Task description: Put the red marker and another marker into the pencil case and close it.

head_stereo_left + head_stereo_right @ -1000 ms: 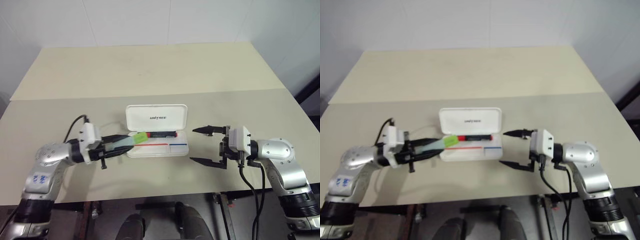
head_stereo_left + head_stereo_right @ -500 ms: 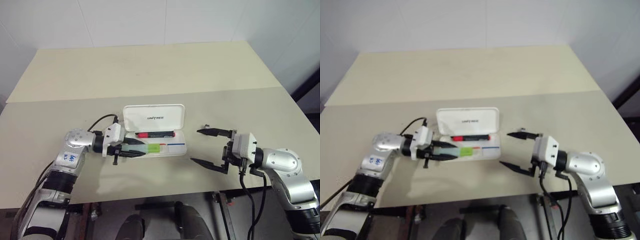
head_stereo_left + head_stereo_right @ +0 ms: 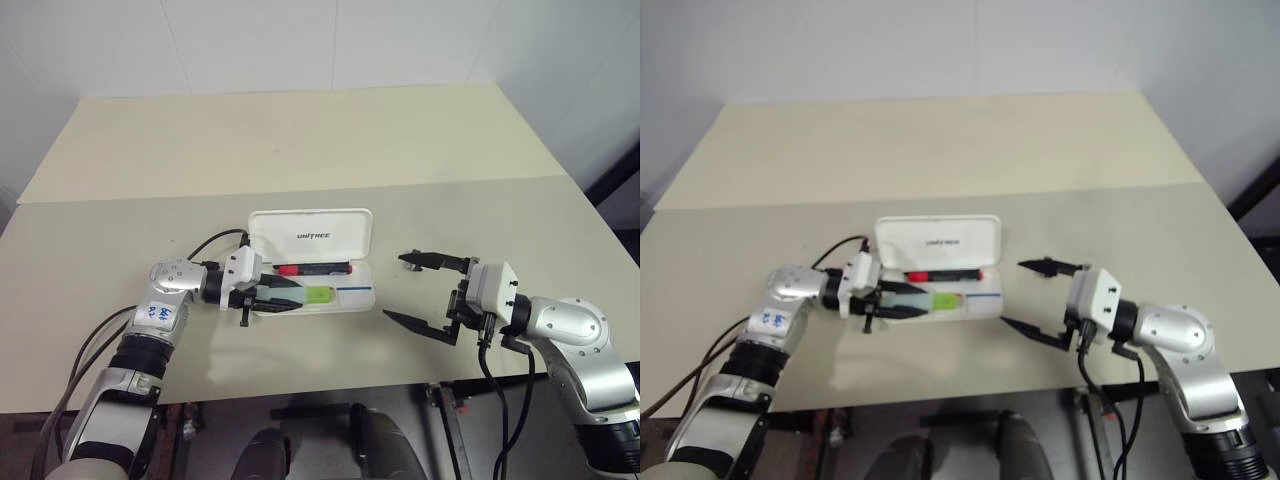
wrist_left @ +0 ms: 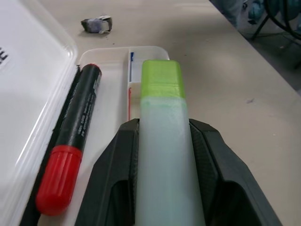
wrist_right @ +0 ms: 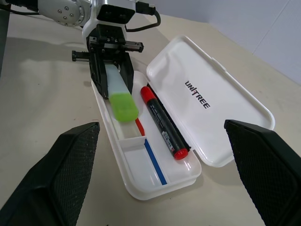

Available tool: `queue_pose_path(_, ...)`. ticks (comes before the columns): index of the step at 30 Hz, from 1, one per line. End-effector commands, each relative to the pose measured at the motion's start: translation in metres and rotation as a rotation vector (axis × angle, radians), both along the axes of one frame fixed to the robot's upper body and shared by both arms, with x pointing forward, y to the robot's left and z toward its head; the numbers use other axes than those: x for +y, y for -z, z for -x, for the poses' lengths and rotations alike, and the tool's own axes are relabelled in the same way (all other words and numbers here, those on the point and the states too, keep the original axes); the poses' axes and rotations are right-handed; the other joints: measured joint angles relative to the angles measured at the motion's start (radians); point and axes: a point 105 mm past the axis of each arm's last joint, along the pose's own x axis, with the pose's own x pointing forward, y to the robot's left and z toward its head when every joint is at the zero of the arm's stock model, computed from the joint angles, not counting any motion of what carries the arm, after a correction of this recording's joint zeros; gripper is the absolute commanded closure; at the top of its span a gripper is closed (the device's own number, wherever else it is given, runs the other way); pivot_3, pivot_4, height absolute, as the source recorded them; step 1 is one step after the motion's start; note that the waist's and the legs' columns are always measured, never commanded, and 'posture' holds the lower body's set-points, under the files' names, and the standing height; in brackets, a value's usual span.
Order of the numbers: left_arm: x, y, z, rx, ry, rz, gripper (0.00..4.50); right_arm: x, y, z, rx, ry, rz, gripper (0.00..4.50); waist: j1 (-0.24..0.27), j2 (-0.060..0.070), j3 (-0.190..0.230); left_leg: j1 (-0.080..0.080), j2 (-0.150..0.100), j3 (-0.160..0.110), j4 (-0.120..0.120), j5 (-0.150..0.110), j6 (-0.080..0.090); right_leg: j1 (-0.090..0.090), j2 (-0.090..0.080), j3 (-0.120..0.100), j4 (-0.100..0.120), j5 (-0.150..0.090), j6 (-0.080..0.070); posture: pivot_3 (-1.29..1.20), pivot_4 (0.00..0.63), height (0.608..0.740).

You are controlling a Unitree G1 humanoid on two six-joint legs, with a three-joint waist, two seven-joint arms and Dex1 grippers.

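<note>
One pale green marker (image 4: pixel 162 141) — stubby, translucent

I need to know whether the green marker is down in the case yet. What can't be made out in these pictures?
- Left wrist view: the green marker's underside and the pencil case floor beneath it are hidden by the marker and the left gripper's fingers, so contact is unclear.
- Right wrist view: the red marker's label is too small to read.
</note>
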Motion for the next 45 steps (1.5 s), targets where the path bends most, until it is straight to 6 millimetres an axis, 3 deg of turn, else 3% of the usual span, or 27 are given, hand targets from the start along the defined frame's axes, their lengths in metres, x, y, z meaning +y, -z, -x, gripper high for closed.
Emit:
queue_pose_path(1,-0.003,-0.004,-0.005,-0.034,-0.023,0.008,1.72,0.004,-0.014,0.003,-0.063,-0.013,-0.006,0.0,0.003,0.0,0.0,0.0,0.0,0.0,0.0,0.0,0.0,0.0,0.0,0.0,0.0,0.0,0.0,0.0,0.15,0.74)
queue_pose_path(6,-0.007,-0.011,-0.005,-0.042,-0.026,0.058,0.02,0.007,-0.015,0.001,-0.068,-0.017,-0.015,0.0,0.014,0.0,0.0,0.0,0.0,0.0,0.002,0.0,0.0,0.001,0.0,0.0,0.0,0.0,0.0,0.0,0.15,0.74)
queue_pose_path(14,-0.007,-0.016,-0.001,-0.065,-0.003,0.066,0.02,0.01,-0.011,-0.002,-0.047,0.001,-0.035,0.0,0.021,0.0,0.0,0.0,0.0,0.0,0.001,0.0,0.0,0.001,0.0,0.0,0.0,0.0,0.0,0.0,0.15,0.74)
queue_pose_path(25,0.004,-0.041,0.017,-0.12,-0.013,0.124,0.02,-0.003,0.014,-0.034,0.116,0.378,-0.215,0.0,0.02,0.0,0.0,0.0,0.0,0.0,0.0,0.0,0.0,0.0,0.0,0.001,0.001,0.0,0.0,0.0,0.15,0.74)
queue_pose_path(35,0.042,-0.061,0.03,-0.149,-0.123,0.081,0.02,-0.007,0.025,-0.064,0.161,0.711,-0.361,0.0,0.015,0.0,0.0,0.0,0.001,0.0,-0.001,0.0,0.0,-0.002,0.001,0.001,0.001,0.0,0.0,0.0,0.15,0.74)
queue_pose_path(45,0.076,-0.072,0.031,-0.16,-0.22,0.037,0.02,-0.007,0.036,-0.079,0.202,0.823,-0.383,0.0,0.007,0.0,0.0,0.0,0.001,0.0,-0.004,0.0,0.0,-0.003,0.001,0.001,0.0,-0.001,-0.001,0.0,0.15,0.74)
